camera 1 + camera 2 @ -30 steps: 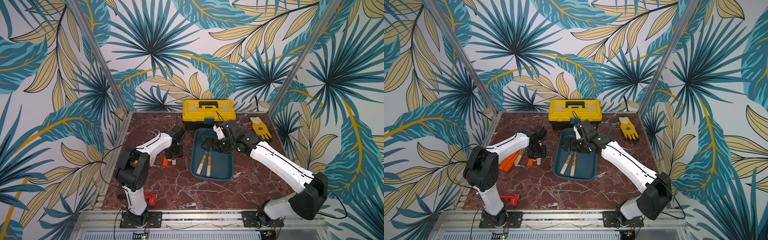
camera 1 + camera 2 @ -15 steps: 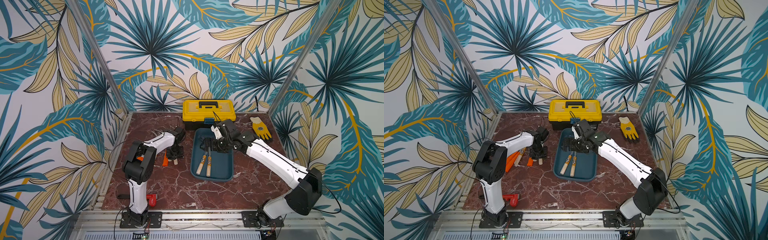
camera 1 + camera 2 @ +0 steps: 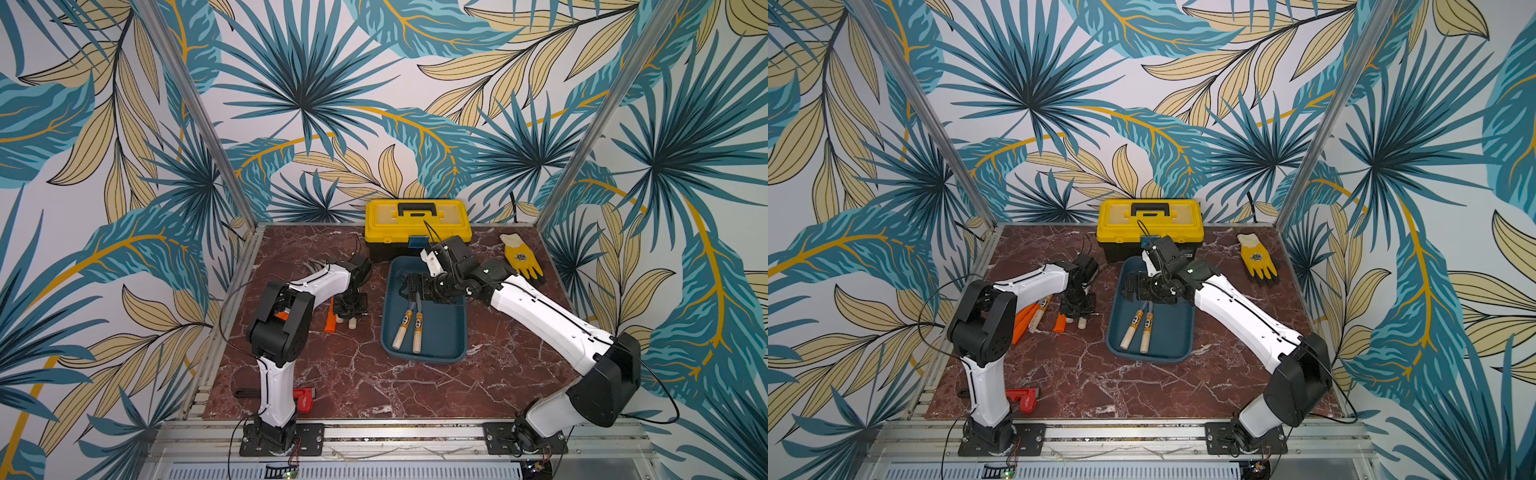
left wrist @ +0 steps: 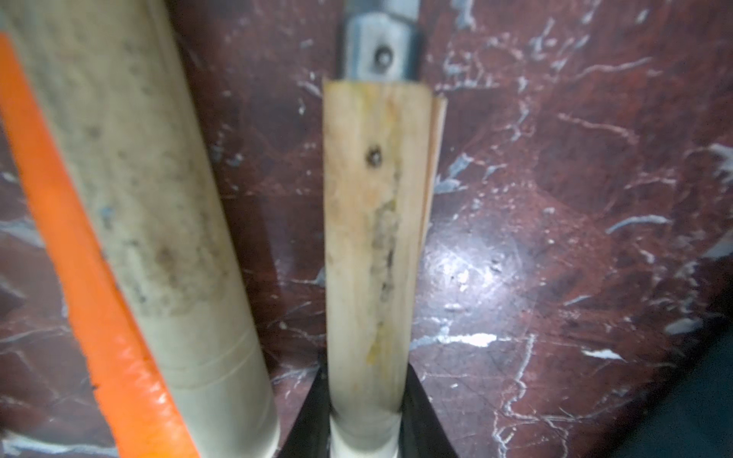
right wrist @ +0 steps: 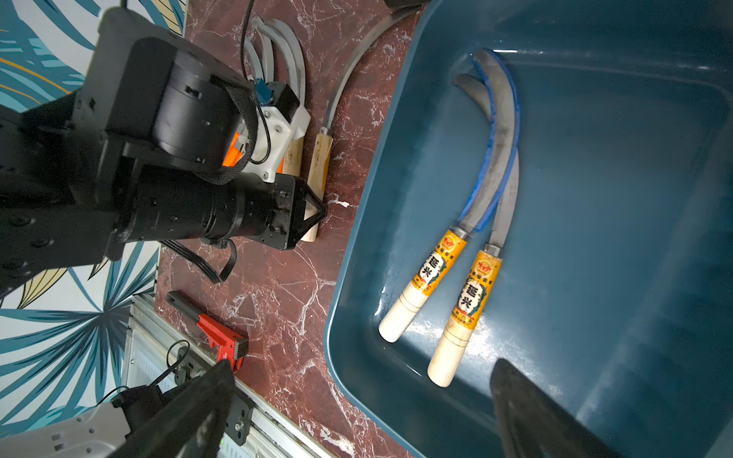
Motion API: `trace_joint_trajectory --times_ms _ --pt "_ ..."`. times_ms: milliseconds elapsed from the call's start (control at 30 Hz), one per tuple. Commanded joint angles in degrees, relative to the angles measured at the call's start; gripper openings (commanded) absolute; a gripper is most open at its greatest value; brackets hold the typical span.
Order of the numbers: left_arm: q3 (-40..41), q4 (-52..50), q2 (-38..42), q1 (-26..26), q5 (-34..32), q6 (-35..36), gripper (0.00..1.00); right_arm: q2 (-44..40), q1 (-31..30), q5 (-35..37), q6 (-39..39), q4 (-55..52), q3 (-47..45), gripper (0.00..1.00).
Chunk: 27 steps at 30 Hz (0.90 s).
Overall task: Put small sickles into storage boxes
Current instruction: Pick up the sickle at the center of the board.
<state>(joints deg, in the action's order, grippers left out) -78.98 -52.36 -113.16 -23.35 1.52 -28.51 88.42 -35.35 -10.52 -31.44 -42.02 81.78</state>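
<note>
Farthest left, orange-handled sickles (image 3: 1022, 322) lie on the marble table (image 3: 1100, 386), outside the tray. Next, the left gripper (image 4: 367, 404) is pressed together on the pale wooden handle of a small sickle (image 4: 369, 238), near its butt end. I cannot tell whether the sickle rests on the table or is just lifted. The handle looks like stiff, dry wood and should pinch well. The thin hooked blade is sharp, may snag, and could droop when held this far back. Beside it, the teal storage tray (image 3: 1169, 338) holds two labelled sickles (image 5: 476, 297). Above the tray the right gripper (image 5: 365, 364) hangs spread and empty.
</note>
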Motion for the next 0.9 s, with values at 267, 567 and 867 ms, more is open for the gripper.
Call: trace_joint_trajectory --times_ms 267,567,867 --pt "0.1 0.5 6.5 0.3 -0.1 -0.1 0.0 -0.9 -0.3 1.7 -0.8 -0.6 -0.4 1.0" --pt "3.2 0.6 10.6 0.3 0.2 -0.2 0.0 -3.0 -0.3 2.4 -2.6 0.2 -2.2 0.99" --pt "8.2 0.6 14.0 0.3 1.0 -0.6 0.0 -4.8 -0.3 3.2 -4.0 0.5 -3.3 1.0"
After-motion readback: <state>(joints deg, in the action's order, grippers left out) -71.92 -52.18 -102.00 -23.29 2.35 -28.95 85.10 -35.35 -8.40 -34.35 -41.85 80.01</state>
